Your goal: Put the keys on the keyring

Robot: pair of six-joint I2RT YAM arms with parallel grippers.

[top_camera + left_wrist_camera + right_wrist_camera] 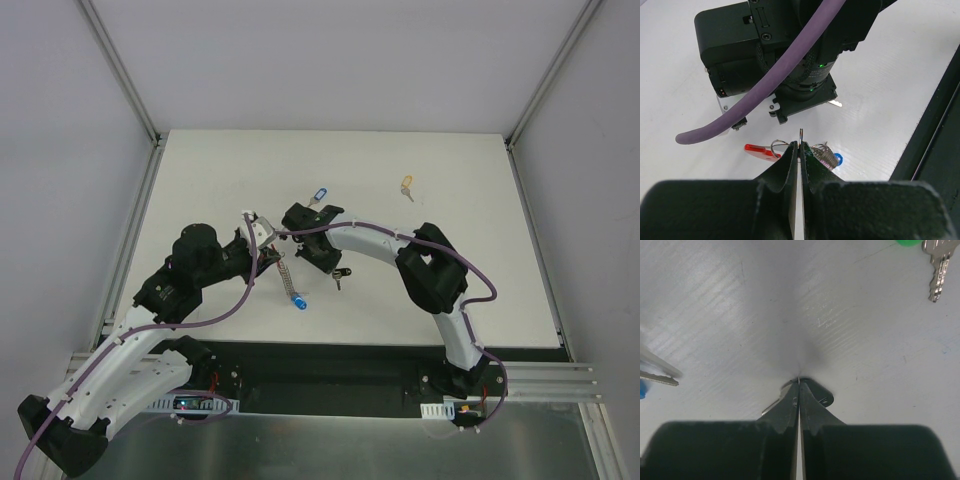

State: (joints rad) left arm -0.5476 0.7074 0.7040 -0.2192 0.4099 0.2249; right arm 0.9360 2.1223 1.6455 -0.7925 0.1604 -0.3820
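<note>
The keyring shows in the left wrist view as a red band (759, 150) and a grey ribbed strap (823, 153), with a blue-tagged key (838, 160) at its far end. My left gripper (800, 142) is shut on a thin metal part of the keyring; from above it (268, 256) sits left of centre with the strap (285, 275) and blue tag (299, 301) trailing below. My right gripper (799, 382) is shut on the black-tagged key (822, 394) at the table surface (341, 277). A second blue key (318, 195) and the yellow key (407, 185) lie farther back. The green key (937, 270) lies ahead of the right gripper.
The right arm's wrist (790, 55) stands very close in front of the left gripper. The table's dark front edge (935, 125) runs along the right of the left wrist view. White walls enclose the table (450, 300) on three sides.
</note>
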